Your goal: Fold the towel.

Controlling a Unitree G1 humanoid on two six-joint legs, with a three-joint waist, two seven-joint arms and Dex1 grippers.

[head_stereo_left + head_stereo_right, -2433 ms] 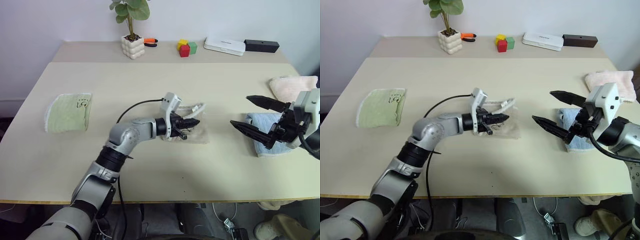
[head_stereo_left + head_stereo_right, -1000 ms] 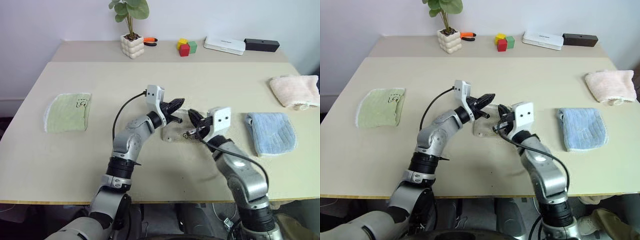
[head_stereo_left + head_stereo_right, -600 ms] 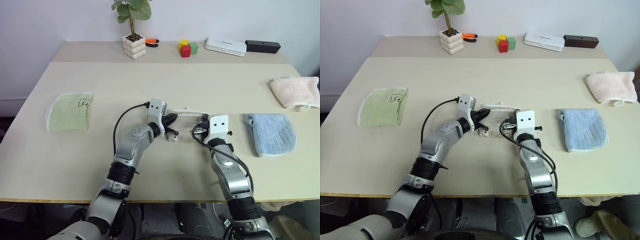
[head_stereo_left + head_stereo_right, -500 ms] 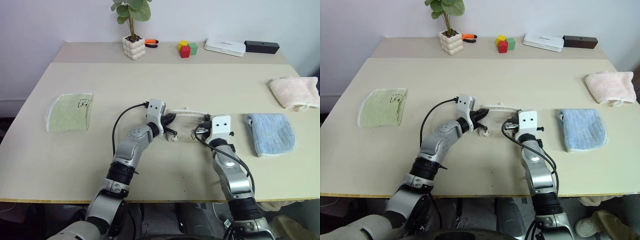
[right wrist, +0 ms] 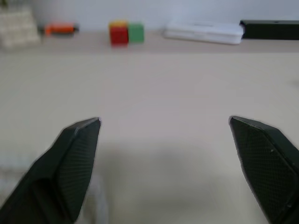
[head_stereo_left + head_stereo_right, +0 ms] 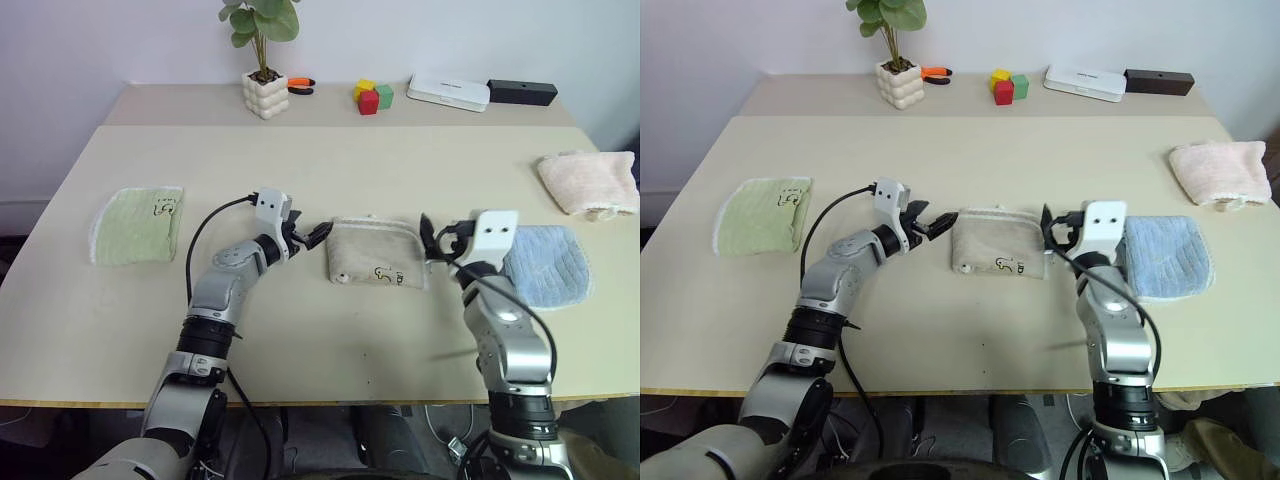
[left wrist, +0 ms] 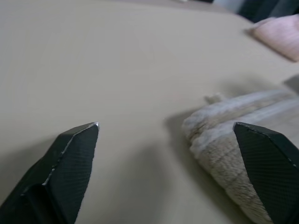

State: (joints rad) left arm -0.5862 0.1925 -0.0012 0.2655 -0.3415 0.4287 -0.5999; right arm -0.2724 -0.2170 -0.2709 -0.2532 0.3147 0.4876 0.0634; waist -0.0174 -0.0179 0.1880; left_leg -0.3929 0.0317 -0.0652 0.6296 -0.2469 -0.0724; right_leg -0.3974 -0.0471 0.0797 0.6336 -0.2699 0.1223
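Note:
The beige towel [image 6: 378, 253] lies folded in a compact rectangle at the middle of the table, its small dark logo facing the near edge. My left gripper [image 6: 308, 237] hovers just off the towel's left end, open with nothing between its fingers; in the left wrist view the towel's terry edge [image 7: 229, 135] sits by one fingertip. My right gripper [image 6: 436, 240] stands open at the towel's right end, beside the light blue towel. Its wide-spread fingers [image 5: 79, 154] frame bare table in the right wrist view.
A pale green folded towel [image 6: 138, 224] lies at the left, a light blue one [image 6: 548, 265] at the right, a pink one [image 6: 590, 182] behind it. Along the back edge stand a potted plant [image 6: 265, 92], coloured blocks [image 6: 372, 96], a white box [image 6: 449, 92] and a black box [image 6: 523, 92].
Both grippers, shut on the towel's edge a second ago, have opened and drawn apart, left one leftward, right one rightward. The towel now lies folded flat between them.

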